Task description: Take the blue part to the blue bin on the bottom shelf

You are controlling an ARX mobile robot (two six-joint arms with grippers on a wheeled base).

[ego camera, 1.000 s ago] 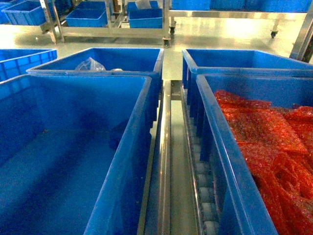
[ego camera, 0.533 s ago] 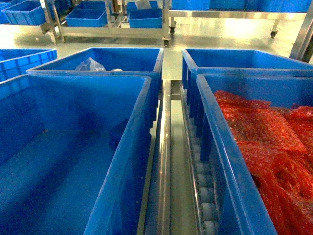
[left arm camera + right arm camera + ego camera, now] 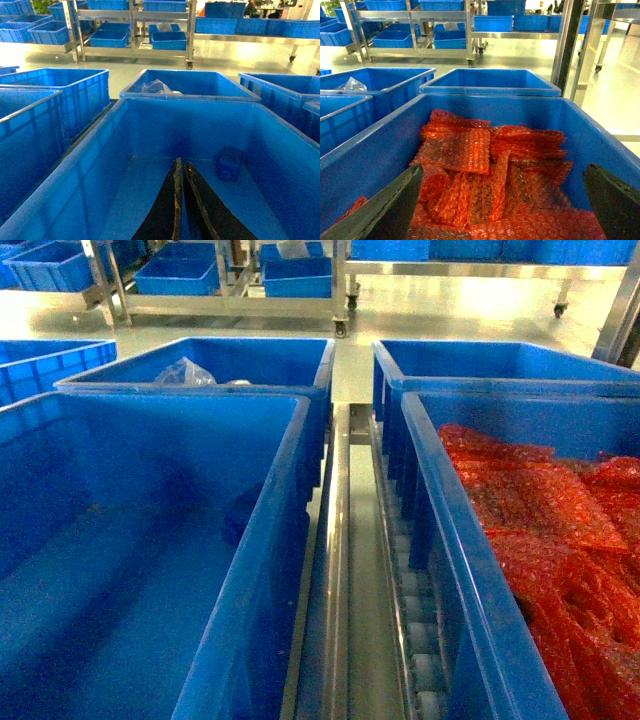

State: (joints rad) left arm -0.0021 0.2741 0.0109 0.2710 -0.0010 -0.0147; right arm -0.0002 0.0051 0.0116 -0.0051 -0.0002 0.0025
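Left wrist view: I saw my left claw point(image 3: 181, 200) clenched at lower center, the blue part point(image 3: 229, 163) lying just up-right of it on the blue bin point(image 3: 100, 160) floor. My right claw point(image 3: 502, 200) gaped over red bubble-wrap bags point(image 3: 485, 165).

The blue bin point(image 3: 150, 570) is smooth, glossy plastic. Red bubble-wrap bags point(image 3: 485, 170) look crinkly and shiny. The rail point(image 3: 336, 570) is brushed metal.
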